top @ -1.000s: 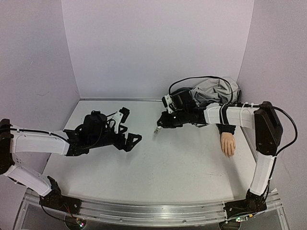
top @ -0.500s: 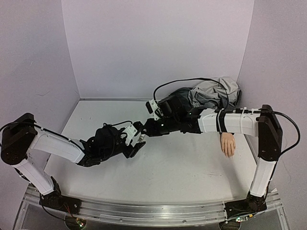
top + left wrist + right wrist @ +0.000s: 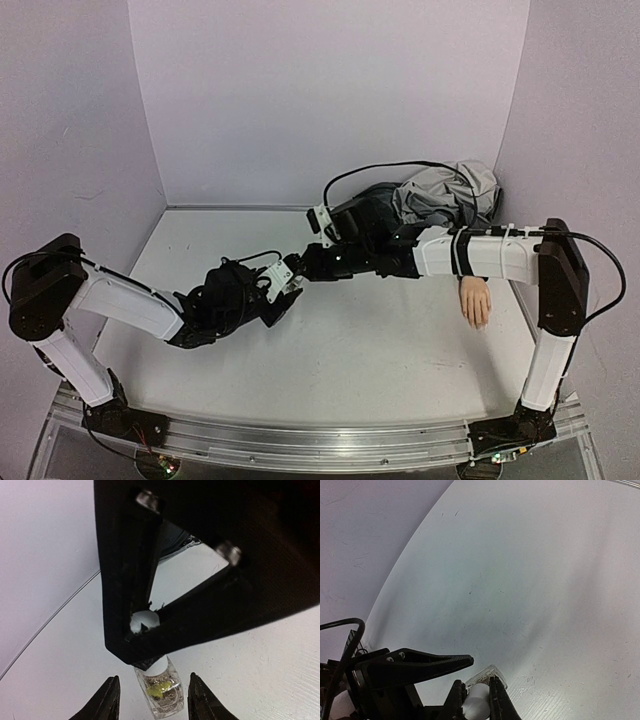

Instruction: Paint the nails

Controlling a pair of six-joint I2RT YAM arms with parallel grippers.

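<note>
A small clear bottle (image 3: 161, 694) with a white cap (image 3: 476, 703) hangs just above the table's middle. My right gripper (image 3: 476, 681) is shut on the cap and shows in the top view as the right gripper (image 3: 294, 271). My left gripper (image 3: 154, 676) is open around the glass body, with a thin gap on each side. From above, the left gripper (image 3: 282, 298) meets the right one. The pale mannequin hand (image 3: 475, 300) lies at the right, fingers toward the near edge. Its nails are too small to make out.
A grey jacket (image 3: 445, 192) is bunched in the back right corner, its dark sleeve (image 3: 470, 268) running to the hand under my right forearm. A black cable (image 3: 380, 170) loops over the jacket. Lilac walls close in the white table (image 3: 380, 360) on three sides.
My right gripper carried the bottle left toward the table's middle. My left arm swung in to meet it, and its jaws narrowed around the bottle's glass body.
</note>
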